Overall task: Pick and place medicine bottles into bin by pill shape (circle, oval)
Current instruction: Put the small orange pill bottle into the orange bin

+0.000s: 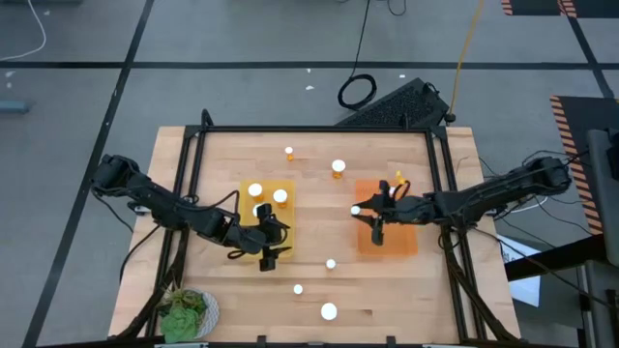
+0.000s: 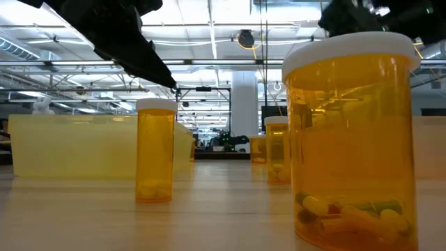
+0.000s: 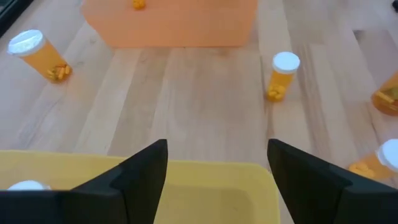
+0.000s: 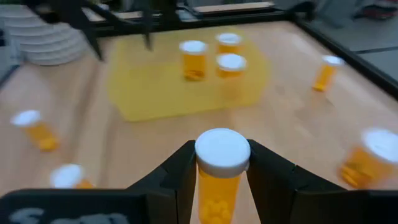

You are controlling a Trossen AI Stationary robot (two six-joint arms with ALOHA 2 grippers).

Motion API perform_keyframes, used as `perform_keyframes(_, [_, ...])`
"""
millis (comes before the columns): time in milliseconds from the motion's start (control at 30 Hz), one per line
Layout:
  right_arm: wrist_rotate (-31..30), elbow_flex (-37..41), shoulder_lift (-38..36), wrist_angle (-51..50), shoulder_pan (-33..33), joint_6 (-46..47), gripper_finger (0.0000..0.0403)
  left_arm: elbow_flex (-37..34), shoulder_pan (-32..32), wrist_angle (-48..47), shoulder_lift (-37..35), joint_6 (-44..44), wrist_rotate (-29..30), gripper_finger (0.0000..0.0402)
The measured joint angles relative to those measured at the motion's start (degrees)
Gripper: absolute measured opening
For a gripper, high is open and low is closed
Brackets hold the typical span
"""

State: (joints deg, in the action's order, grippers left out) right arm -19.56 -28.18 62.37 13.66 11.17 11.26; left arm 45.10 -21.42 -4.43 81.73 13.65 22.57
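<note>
The right end effector is closed on a pill bottle, gripping it just below its white cap. In the high view this bottle is at the inner edge of the orange tray, carried upright.

The left end effector is spread wide and carries nothing. It hangs over the near edge of the yellow tray.

Progress status:
- Yellow tray: three bottles stand inside it, as the right wrist view shows.
- Orange tray: one small orange item lies inside, partly hidden by the right gripper; whether it is a bottle cannot be told.
- Loose on the surface: five bottles, two toward the far edge and three toward the near edge.

Judgement: the task is roughly one third complete. The bottle in hand is about to be delivered, probably to the orange tray, and the five loose bottles are left to sort. Pill shape is readable only for the nearest bottle, which holds oblong capsules.
</note>
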Motion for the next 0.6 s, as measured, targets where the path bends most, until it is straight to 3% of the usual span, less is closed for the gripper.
perform_keyframes(300, [-1.72,13.20,-4.74,8.38,-5.50,-0.39,0.0121,0.00,0.85,0.13,0.00,0.02,-0.02,0.0280])
perform_keyframes(600, [-1.68,20.03,-4.39,16.11,-9.98,0.06,0.0121,0.02,0.85,0.29,0.00,0.02,-0.02,0.0280])
